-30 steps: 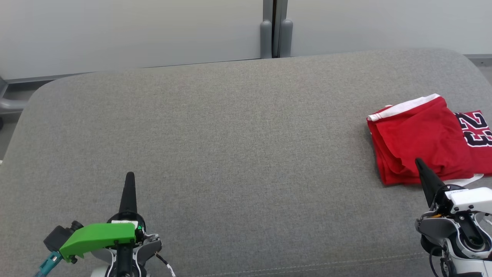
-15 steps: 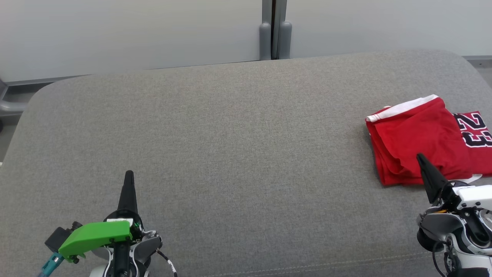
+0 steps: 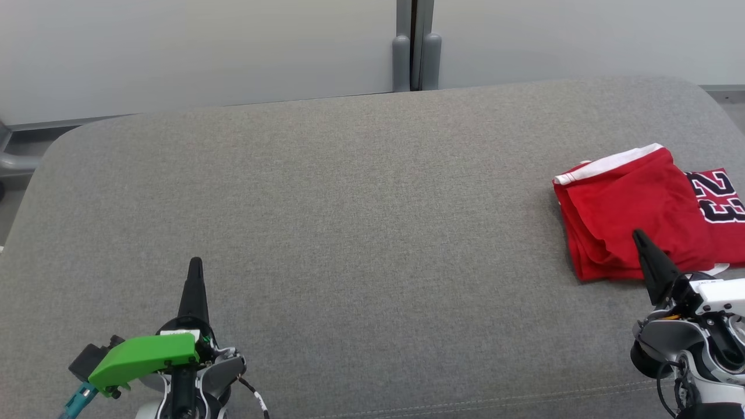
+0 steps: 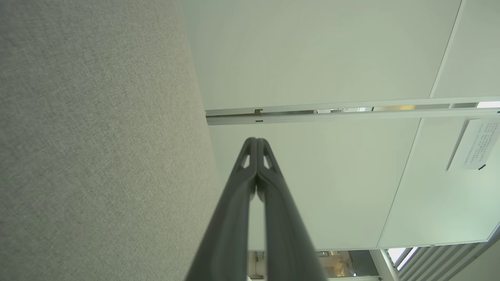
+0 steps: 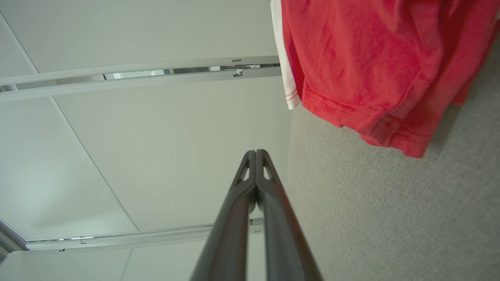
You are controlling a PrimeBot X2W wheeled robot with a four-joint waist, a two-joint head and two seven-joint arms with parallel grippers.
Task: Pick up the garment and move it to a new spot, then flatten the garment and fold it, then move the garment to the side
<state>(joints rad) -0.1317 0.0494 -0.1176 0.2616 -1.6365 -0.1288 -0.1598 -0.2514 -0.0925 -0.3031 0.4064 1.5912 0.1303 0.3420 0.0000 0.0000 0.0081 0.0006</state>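
Observation:
A folded red garment (image 3: 640,212) with white trim and a black "23" lies at the right edge of the grey upholstered surface (image 3: 361,203). The same garment (image 5: 375,66) fills the upper right of the right wrist view. My right gripper (image 3: 638,235) is shut and empty, its tip in front of the garment's near edge; its fingers (image 5: 256,153) are pressed together. My left gripper (image 3: 195,263) is shut and empty at the lower left, far from the garment, with its fingers (image 4: 256,140) closed.
Pale wall panels (image 3: 204,52) with a grey vertical post (image 3: 414,43) stand behind the surface. The surface's rounded back corners and a front seam (image 3: 465,401) mark its limits. Grey floor (image 3: 11,198) shows past the left edge.
The right gripper has barely moved, its tip now slightly farther up in the head view. The left gripper has barely moved. The garment lies as before.

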